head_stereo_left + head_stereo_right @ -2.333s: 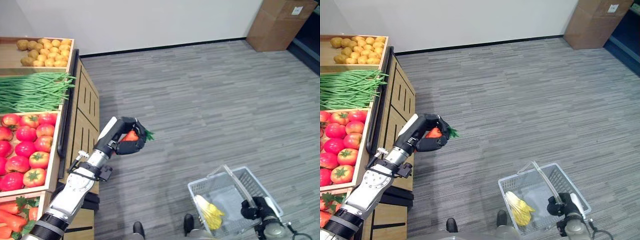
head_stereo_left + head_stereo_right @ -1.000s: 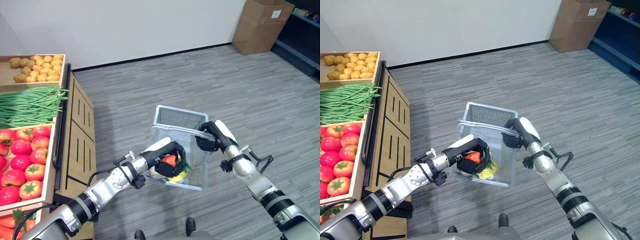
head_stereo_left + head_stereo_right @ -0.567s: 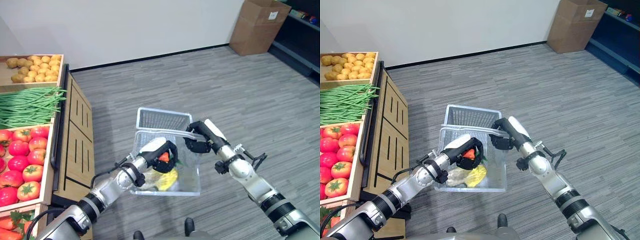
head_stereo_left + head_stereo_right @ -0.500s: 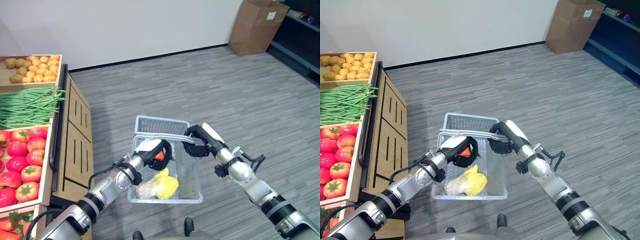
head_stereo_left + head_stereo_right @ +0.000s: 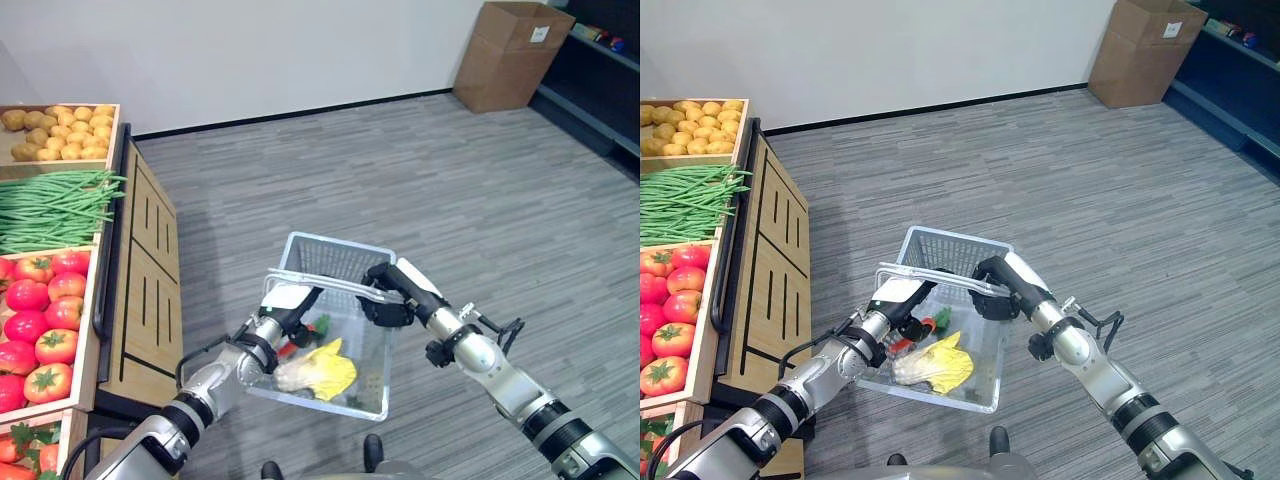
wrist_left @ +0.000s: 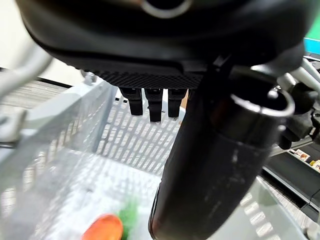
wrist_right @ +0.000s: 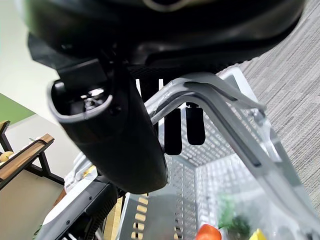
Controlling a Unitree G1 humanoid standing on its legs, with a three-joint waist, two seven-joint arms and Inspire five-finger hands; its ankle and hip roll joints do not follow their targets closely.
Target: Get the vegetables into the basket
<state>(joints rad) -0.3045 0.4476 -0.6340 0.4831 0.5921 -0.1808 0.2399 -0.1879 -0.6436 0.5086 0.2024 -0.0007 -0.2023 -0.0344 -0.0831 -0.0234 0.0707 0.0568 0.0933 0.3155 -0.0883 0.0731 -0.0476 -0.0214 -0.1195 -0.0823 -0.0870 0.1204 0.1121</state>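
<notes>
A plastic basket (image 5: 335,258) hangs tilted over the floor. My right hand (image 5: 386,304) is shut on its grey handle (image 7: 220,105). My left hand (image 5: 290,303) reaches inside the basket, its fingers (image 6: 150,102) straight and holding nothing. An orange carrot (image 6: 102,229) with a green top lies loose on the basket's bottom just below that hand, and its red-orange body (image 5: 923,326) also shows from above. A yellow leafy vegetable (image 5: 318,368) lies beside it in the basket.
A wooden stand (image 5: 150,270) runs along the left with crates of potatoes (image 5: 55,118), green beans (image 5: 50,205) and tomatoes (image 5: 40,310). A cardboard box (image 5: 510,55) sits by the far wall. Grey carpet stretches to the right.
My left hand went down into the basket and let go of the carrot, which now lies on the bottom. The right hand has lifted the basket and brought it in front of me.
</notes>
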